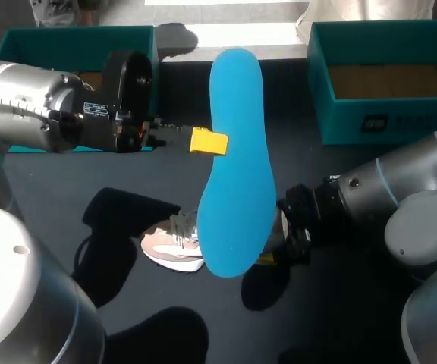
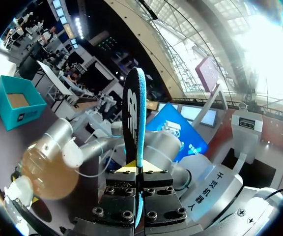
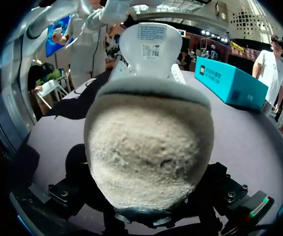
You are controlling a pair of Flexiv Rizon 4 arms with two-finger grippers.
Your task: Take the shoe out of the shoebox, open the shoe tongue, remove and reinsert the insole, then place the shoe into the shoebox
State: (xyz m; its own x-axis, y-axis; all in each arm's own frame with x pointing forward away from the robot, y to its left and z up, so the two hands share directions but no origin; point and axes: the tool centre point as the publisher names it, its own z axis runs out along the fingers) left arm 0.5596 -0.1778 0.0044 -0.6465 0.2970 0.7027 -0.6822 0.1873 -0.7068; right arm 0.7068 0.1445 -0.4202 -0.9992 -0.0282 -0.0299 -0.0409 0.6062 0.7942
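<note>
**Table** [image 1: 332, 182]: dark top. Much of its middle was hidden behind the raised insole.

**Shoebox** [image 1: 385, 114]: teal, open, at the far right, with brown board showing inside. A second teal box [image 1: 21, 45] at the far left was partly hidden behind the left arm.

**Insole** [image 1: 234, 167]: blue, held up off the table, well clear of both boxes. In the head view its long axis ran from the near side towards the far side, with the broader end nearer, over the shoe. From the left wrist it showed edge-on [image 2: 135, 123], standing out ahead of the fingers.

**Shoe** [image 1: 171, 249]: pale pink and white, on the table near the middle, outside the boxes. The toe pointed to the robot's left and the heel to the right arm. The insole covered its heel half. From the right wrist the heel [image 3: 149, 152] filled the view, with the tongue upright beyond it.

**Left gripper** [image 1: 203, 142]: clamped on the insole, one yellow tip on each face [image 2: 139, 169].

**Right gripper** [image 1: 278, 246]: at the shoe's heel, covered by the shoe and insole. Its grip could not be told.
</note>
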